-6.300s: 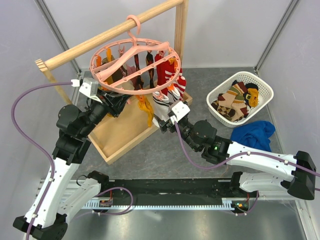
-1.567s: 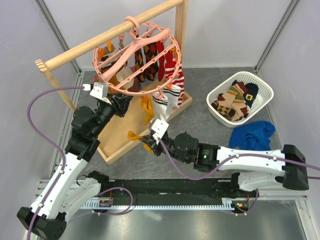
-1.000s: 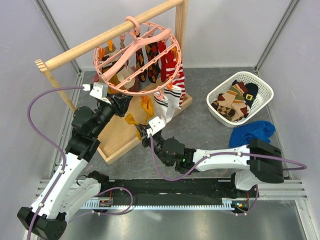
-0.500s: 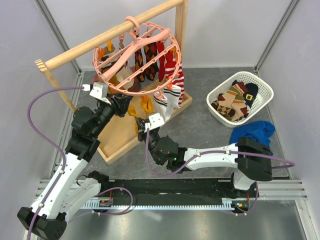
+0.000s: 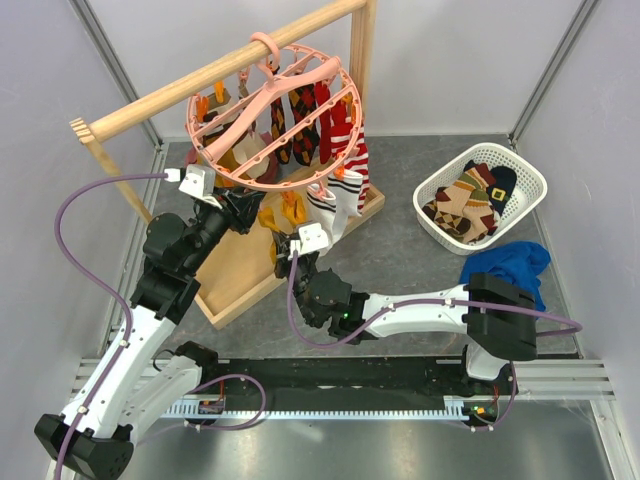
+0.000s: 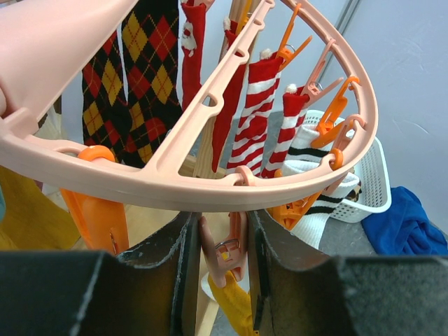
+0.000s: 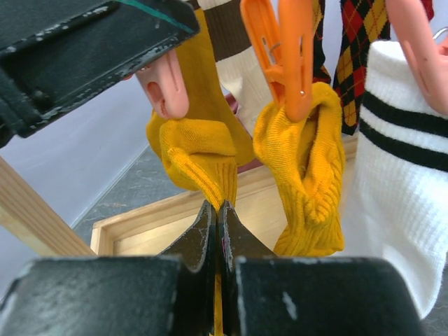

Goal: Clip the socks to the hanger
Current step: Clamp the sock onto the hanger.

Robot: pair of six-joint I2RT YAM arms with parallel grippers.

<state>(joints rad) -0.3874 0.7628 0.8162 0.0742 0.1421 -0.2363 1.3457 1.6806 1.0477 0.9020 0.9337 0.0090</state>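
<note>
Over the last second the right gripper has swung left, bringing a mustard sock under the hanger, close to the left gripper. In the left wrist view that gripper's jaws stand narrow, squeezing a pink clip that hangs from the ring. In the right wrist view the jaws are pinched tight on the sock's cuff edge, just below that clip. The sock looks light, soft and floppy, so it is best gripped near the cuff, leaving a short edge to feed in.
</note>
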